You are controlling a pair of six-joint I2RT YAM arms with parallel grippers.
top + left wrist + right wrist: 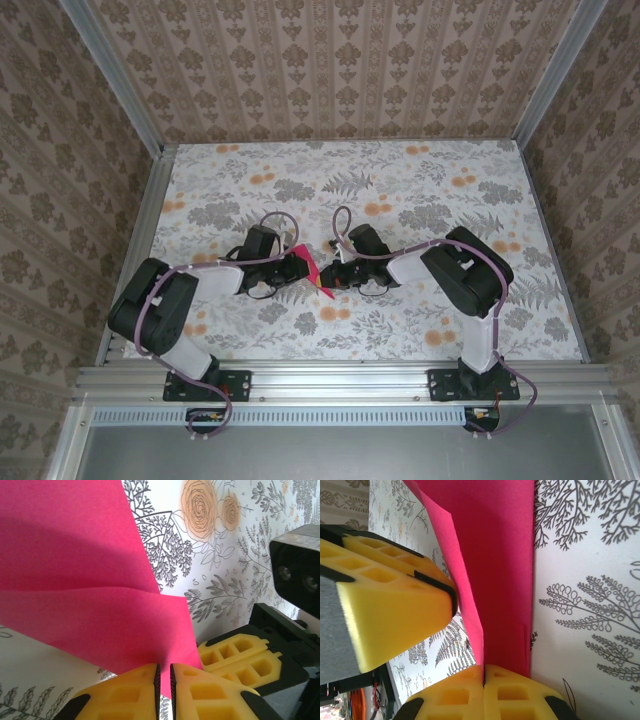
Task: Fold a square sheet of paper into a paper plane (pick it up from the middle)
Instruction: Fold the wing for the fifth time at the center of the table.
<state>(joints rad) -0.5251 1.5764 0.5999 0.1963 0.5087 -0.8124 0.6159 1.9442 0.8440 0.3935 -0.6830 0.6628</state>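
The square sheet of paper (313, 270), magenta-pink and folded with a crease, is held up off the table between both arms at mid-table. In the left wrist view the paper (90, 580) spreads as two overlapping flaps. My left gripper (164, 680) has its jaws drawn to a thin slit with the paper's lower edge in it. In the right wrist view the paper (495, 570) stands upright as a narrow folded strip, and my right gripper (484, 675) is shut tight on its bottom edge. The left gripper's yellow fingers (395, 595) touch the flap from the left.
The floral tablecloth (400, 190) covers the table inside patterned walls and an aluminium frame (340, 375). The two grippers (300, 265) (338, 278) stand tip to tip, very close together. The right gripper's fingers (235, 652) sit just right of my left jaws.
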